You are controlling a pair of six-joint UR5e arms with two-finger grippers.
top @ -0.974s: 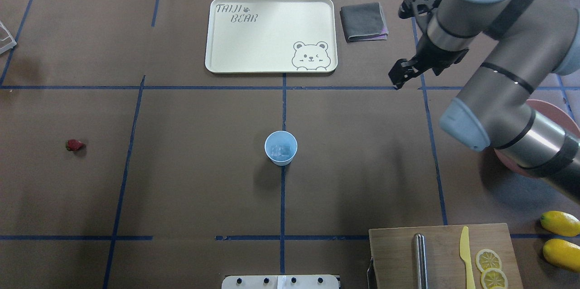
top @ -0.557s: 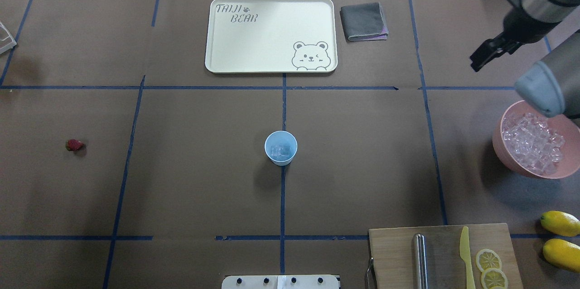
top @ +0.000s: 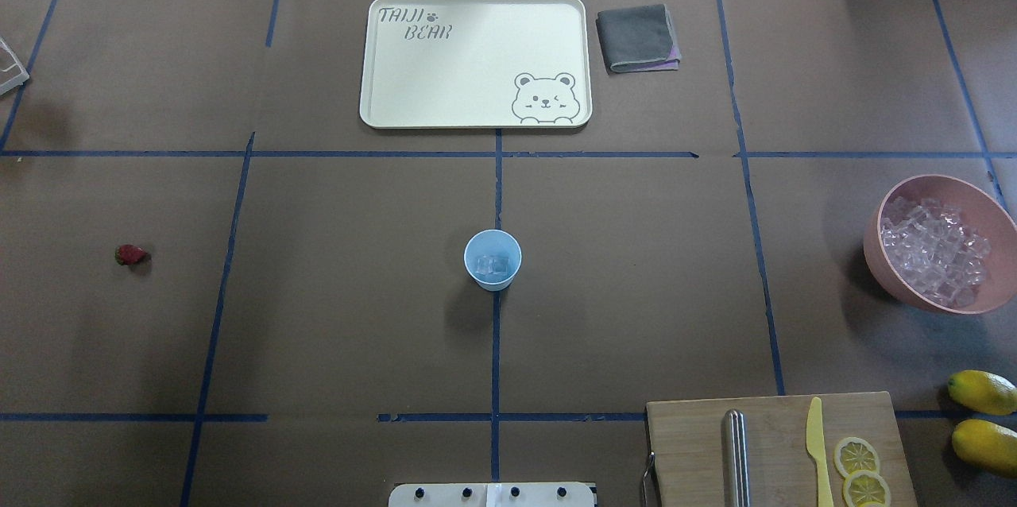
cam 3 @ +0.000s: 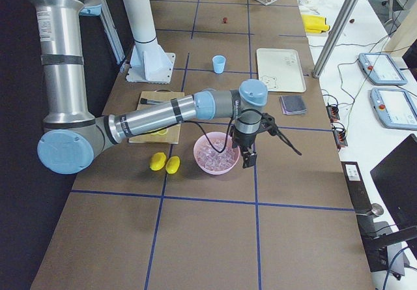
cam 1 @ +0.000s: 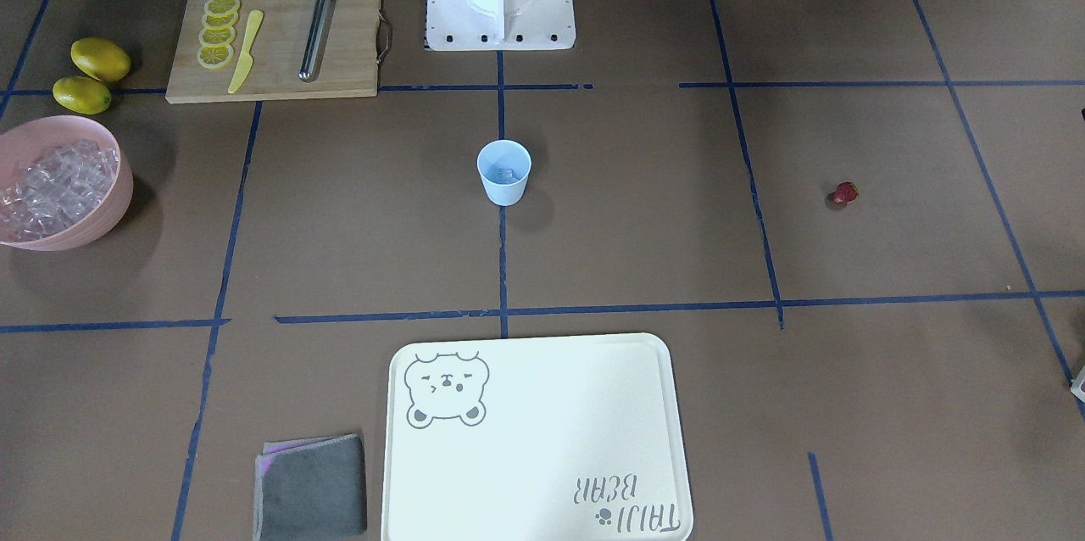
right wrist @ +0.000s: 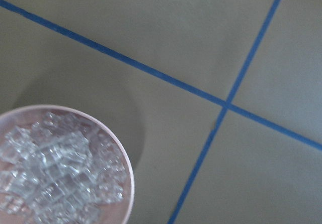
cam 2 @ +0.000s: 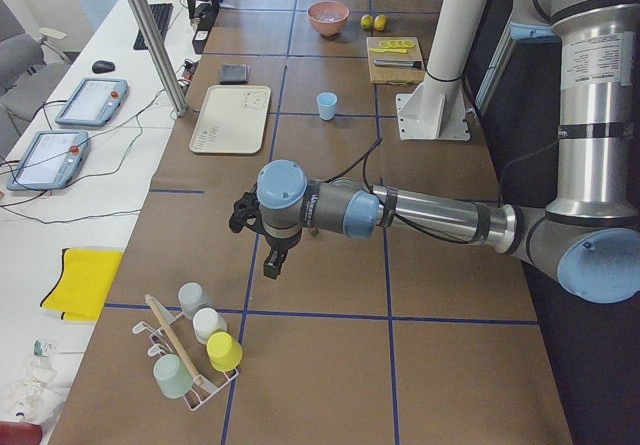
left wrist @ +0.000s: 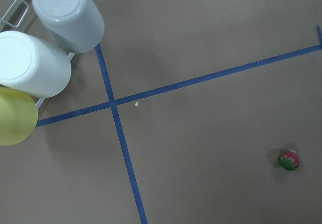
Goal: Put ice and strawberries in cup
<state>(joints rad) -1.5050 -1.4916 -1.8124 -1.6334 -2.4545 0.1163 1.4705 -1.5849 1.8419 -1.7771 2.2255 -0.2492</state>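
Cup at ctr, ice in it; strawberry far left; bowl w/ ice far right; tray beyond cup.

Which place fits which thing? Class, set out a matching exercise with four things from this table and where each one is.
Things:
1. strawberry
2. cup
3. yellow knife
4. grey cloth

Places:
a. on the cutting board
b. beside the bear tray
c. lying alone, on the robot's left side
d. in the middle, with ice inside

Pairs: 1-c, 2-d, 3-a, 4-b
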